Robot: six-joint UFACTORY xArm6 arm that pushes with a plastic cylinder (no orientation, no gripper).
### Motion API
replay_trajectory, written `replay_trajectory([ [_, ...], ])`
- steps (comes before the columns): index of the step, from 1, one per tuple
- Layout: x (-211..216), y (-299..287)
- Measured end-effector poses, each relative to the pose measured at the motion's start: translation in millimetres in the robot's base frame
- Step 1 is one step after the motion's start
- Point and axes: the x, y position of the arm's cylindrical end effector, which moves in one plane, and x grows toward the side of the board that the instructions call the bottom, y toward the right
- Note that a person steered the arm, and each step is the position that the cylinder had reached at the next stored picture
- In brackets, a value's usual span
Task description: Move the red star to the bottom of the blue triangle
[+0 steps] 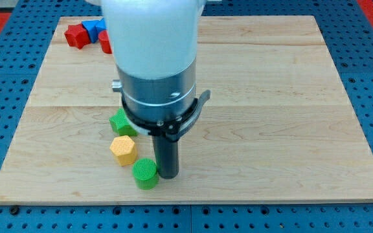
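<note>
The red star lies at the view's top left corner of the wooden board. A blue block, which looks like the blue triangle, touches it on its right. Another red block sits just right of these, partly hidden by the arm. My tip rests near the view's bottom centre, far from the red star, right beside a green cylinder.
A yellow hexagon block lies left of my tip, and a green block sits above it, partly under the arm. The large white and grey arm body hides the board's upper middle.
</note>
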Motion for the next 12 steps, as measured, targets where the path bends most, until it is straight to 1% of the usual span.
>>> replay_trajectory([
  [1,0,1],
  [2,7,-40],
  [3,7,-36],
  [4,-10,42],
  [5,-63,94],
  [6,-119,122],
  [7,-149,116],
  [8,-149,99],
  [9,-157,96],
  [10,-189,90],
  [11,-199,27],
  [12,-241,3],
])
